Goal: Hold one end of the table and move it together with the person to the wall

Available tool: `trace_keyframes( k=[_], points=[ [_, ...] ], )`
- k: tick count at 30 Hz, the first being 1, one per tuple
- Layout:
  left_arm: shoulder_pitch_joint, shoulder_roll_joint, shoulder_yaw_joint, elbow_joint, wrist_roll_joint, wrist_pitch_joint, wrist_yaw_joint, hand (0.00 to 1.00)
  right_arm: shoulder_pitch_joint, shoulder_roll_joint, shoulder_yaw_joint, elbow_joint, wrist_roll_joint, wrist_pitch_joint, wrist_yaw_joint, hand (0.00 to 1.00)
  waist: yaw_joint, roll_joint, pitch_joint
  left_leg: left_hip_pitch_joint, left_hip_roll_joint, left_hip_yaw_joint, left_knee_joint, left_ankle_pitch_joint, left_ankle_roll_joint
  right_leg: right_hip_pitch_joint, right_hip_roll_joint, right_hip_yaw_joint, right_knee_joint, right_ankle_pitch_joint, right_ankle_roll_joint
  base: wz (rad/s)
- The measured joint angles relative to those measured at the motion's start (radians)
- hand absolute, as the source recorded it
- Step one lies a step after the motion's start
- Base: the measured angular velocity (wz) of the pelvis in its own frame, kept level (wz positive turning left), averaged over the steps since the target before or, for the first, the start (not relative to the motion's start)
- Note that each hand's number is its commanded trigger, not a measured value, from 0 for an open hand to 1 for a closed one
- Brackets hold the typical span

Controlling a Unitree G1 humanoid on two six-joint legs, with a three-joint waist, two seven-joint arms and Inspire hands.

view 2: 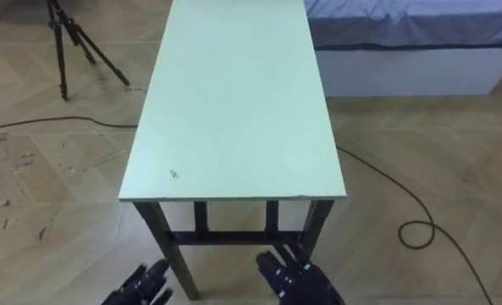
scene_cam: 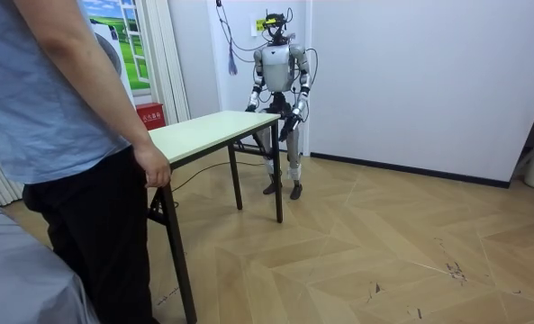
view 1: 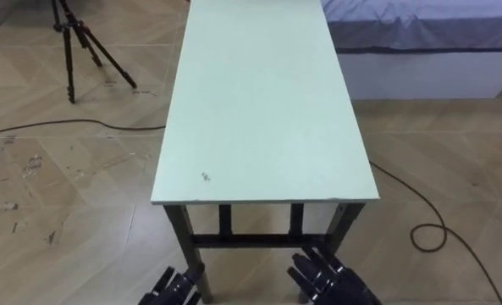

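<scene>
A long table with a pale green top (view 1: 263, 102) and black legs (view 1: 185, 241) stretches away from me. Both my hands hang low in front of its near end, apart from the top. My left hand (view 1: 173, 290) is by the near left leg and my right hand (view 1: 328, 278) by the near right leg, each with fingers straight and holding nothing. In the room view I stand at the table's (scene_cam: 208, 130) far end by the white wall. A person (scene_cam: 77, 162) in a blue shirt stands at the other end, one hand (scene_cam: 152, 167) on that end's edge.
A black tripod (view 1: 74, 42) stands on the wooden floor to the left of the table. A bed (view 1: 424, 38) with a grey cover lies at the far right. Dark cables (view 1: 428, 230) trail over the floor on both sides. A red box (scene_cam: 149, 115) sits by the curtain.
</scene>
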Motion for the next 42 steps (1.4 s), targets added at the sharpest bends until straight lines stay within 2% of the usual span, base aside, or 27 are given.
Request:
trace_keyframes(
  k=[2, 7, 12, 15, 20, 26, 30, 32, 36, 40, 42],
  points=[
    [0.002, 0.003, -0.023, -0.049, 0.0, 0.015, 0.0, 0.0, 0.012, -0.003, 0.014, -0.04, 0.033, 0.001, 0.0, 0.0, -0.005, -0.004, -0.0014, 0.0, 0.0, 0.003, 0.0, 0.0, 0.0, -0.001, 0.0, 0.005, 0.0, 0.0, 0.0, -0.06],
    [-0.015, 0.011, -0.027, -0.154, -0.03, 0.026, 0.0, 0.0, -0.001, -0.009, 0.03, -0.125, 0.048, 0.001, 0.011, 0.0, -0.025, -0.007, -0.0031, 0.007, 0.002, 0.003, 0.0, 0.0, 0.0, 0.0, 0.0, 0.007, 0.011, 0.0, 0.0, 0.0],
    [-0.041, 0.013, -0.022, -0.171, -0.033, 0.031, 0.002, 0.0, -0.012, -0.009, 0.033, -0.124, 0.051, 0.002, 0.033, 0.0, -0.023, -0.006, -0.0025, 0.022, 0.001, 0.001, -0.01, 0.0, 0.0, 0.007, 0.001, 0.015, 0.012, 0.0, 0.0, -0.04],
    [-0.042, 0.017, -0.016, -0.171, -0.036, 0.033, 0.006, 0.0, -0.013, -0.009, 0.031, -0.125, 0.051, 0.017, 0.044, 0.0, -0.023, -0.004, -0.0014, 0.023, 0.001, 0.001, -0.01, 0.0, 0.0, 0.007, 0.001, 0.016, 0.014, 0.001, 0.0, 0.0],
    [-0.082, 0.017, -0.015, -0.183, -0.117, 0.042, 0.013, 0.0, -0.046, -0.013, 0.036, -0.127, 0.051, 0.041, 0.043, 0.0, -0.02, 0.008, 0.0069, 0.018, 0.0, -0.002, -0.009, 0.0, 0.0, 0.001, 0.0, 0.016, 0.018, 0.001, 0.0, 0.03],
    [-0.103, 0.029, -0.004, -0.183, -0.216, 0.045, 0.032, 0.0, -0.079, -0.024, 0.037, -0.129, 0.073, 0.044, 0.036, 0.0, -0.015, 0.021, 0.0018, 0.025, 0.0, -0.002, -0.008, 0.001, 0.001, 0.002, 0.001, 0.019, 0.017, 0.001, -0.001, -0.02],
    [-0.107, 0.035, 0.015, -0.173, -0.234, 0.049, 0.043, 0.0, -0.097, -0.044, 0.073, -0.129, 0.104, 0.043, 0.011, 0.0, -0.008, 0.021, 0.0041, 0.041, 0.001, -0.004, -0.012, 0.001, 0.001, 0.015, 0.002, 0.024, 0.018, 0.001, -0.001, -0.06],
    [-0.131, 0.035, 0.022, -0.136, -0.236, 0.063, 0.053, 0.0, -0.098, -0.044, 0.079, -0.13, 0.105, 0.045, 0.007, 0.0, 0.004, 0.018, 0.0091, 0.045, 0.001, -0.003, -0.012, 0.001, 0.001, 0.024, 0.002, 0.025, 0.012, 0.001, 0.0, 0.0],
    [-0.139, 0.035, 0.04, -0.122, -0.267, 0.102, 0.059, 0.0, -0.098, -0.045, 0.076, -0.156, 0.127, 0.066, -0.025, 0.0, 0.007, 0.02, 0.0107, 0.038, 0.001, -0.003, -0.013, 0.001, 0.001, 0.019, 0.001, 0.02, 0.012, 0.001, 0.0, 0.03],
    [-0.172, 0.035, 0.053, -0.023, -0.272, 0.146, 0.058, 0.0, -0.11, -0.055, 0.072, -0.157, 0.157, 0.084, -0.054, 0.0, 0.01, 0.033, 0.0163, 0.054, 0.002, -0.004, -0.013, 0.001, 0.001, 0.034, 0.002, 0.018, 0.012, 0.001, 0.0, 0.01],
    [-0.172, 0.035, 0.061, 0.005, -0.27, 0.165, 0.058, 0.0, -0.11, -0.059, 0.063, -0.157, 0.157, 0.09, -0.06, 0.0, 0.011, 0.041, 0.0129, 0.055, 0.002, -0.004, -0.013, 0.001, 0.001, 0.036, 0.002, 0.019, 0.013, 0.001, 0.0, 0.0]
  ],
)
